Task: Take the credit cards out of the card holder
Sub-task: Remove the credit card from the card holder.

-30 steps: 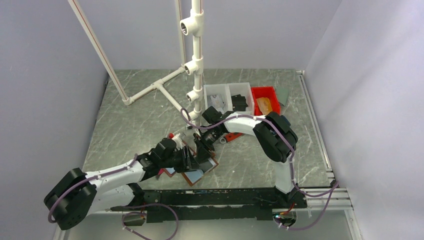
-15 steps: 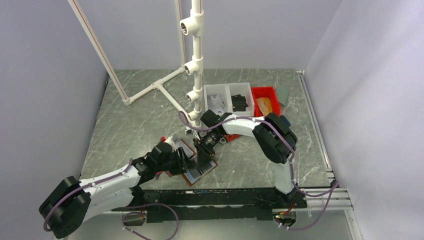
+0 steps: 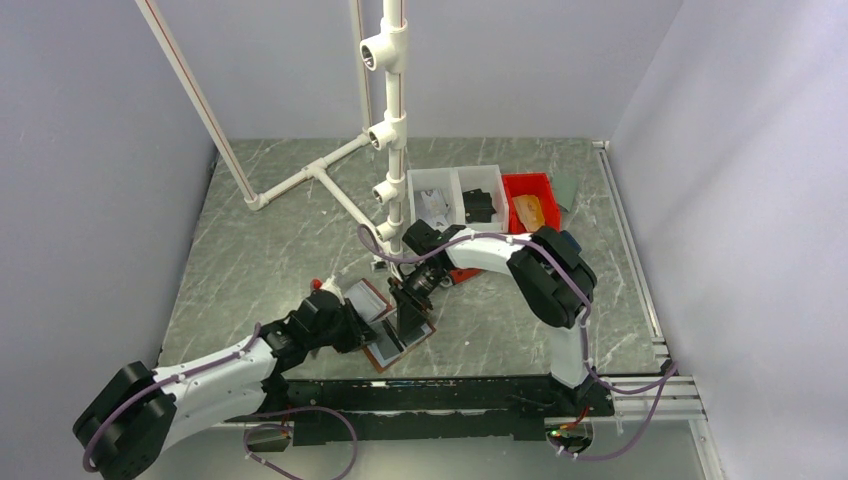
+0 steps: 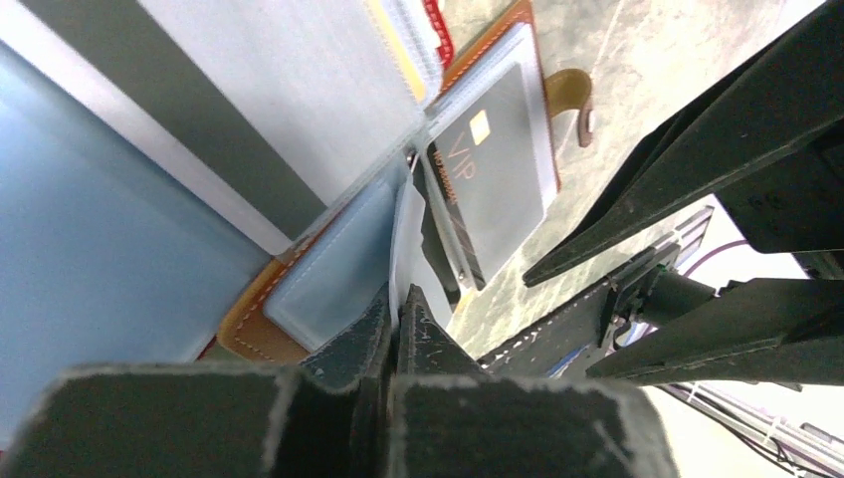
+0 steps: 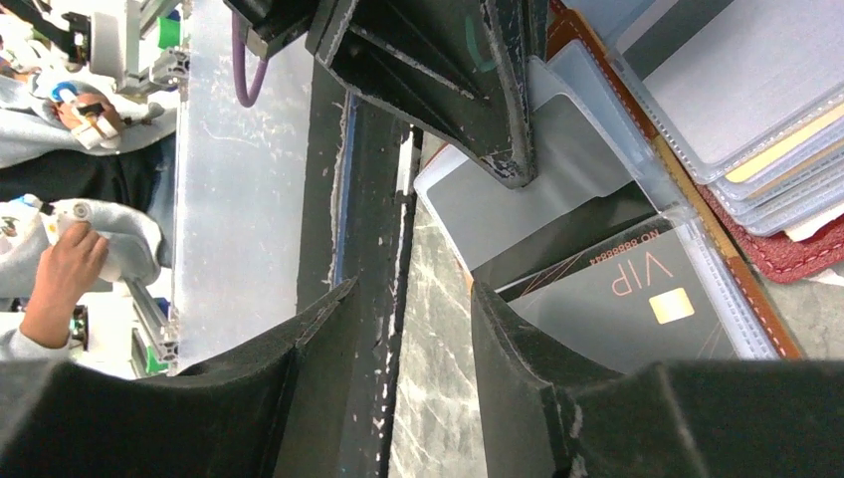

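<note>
The grey marbled table (image 3: 280,250) carries both arms low over its near edge. The tall white pipe frame (image 3: 395,120) stands well beyond the two pincers, and the two white bins (image 3: 455,195) and red tray (image 3: 530,205) sit behind the right arm.

The brown leather card holder with clear plastic sleeves (image 3: 385,350) lies open on the table, right under both pincers, which meet over it from either side. The left pincer (image 4: 398,309) comes in from the left, and its jaws are pinched almost together on a thin pale sheet (image 4: 406,234) that stands up from the sleeves. I cannot tell whether that sheet is a sleeve flap or a card.

The right pincer (image 5: 413,299) reaches down from the far side with its jaws partly apart and nothing between them but bare table and the black rail at the table's edge. One of its fingers hangs close over the holder; whether it touches, I cannot tell.

Just beyond the left pincer's tips lies a dark grey card marked VIP with a gold chip (image 4: 493,189), still inside its clear sleeve. A dark red leather piece (image 5: 786,249) lies beside the holder.
</note>
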You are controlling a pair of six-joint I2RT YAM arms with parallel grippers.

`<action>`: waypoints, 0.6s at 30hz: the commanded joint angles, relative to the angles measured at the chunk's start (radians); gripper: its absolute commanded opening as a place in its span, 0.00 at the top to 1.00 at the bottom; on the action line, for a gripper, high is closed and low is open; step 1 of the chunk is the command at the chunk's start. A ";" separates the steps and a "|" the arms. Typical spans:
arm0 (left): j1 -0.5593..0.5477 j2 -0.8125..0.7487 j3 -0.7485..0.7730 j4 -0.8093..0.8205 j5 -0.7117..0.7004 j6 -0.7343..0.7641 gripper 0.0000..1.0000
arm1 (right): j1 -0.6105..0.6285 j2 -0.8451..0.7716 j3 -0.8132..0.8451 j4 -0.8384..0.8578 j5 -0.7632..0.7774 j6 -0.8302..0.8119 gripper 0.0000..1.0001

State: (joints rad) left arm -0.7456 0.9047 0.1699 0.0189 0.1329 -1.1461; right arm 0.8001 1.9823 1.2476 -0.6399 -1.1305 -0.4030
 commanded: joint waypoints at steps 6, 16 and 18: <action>0.004 -0.011 -0.004 0.050 0.019 0.129 1.00 | -0.006 -0.138 -0.059 -0.012 0.062 -0.132 0.54; 0.004 -0.057 -0.030 0.209 0.103 0.278 1.00 | -0.055 -0.263 -0.129 -0.048 0.143 -0.302 0.54; 0.006 -0.057 -0.033 0.251 0.115 0.305 1.00 | -0.073 -0.277 -0.134 -0.044 0.129 -0.312 0.54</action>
State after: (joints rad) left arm -0.7444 0.8612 0.1474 0.1570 0.2119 -0.9424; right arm 0.7582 1.7683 1.1259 -0.6834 -0.9848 -0.6285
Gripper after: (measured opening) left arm 0.013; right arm 0.456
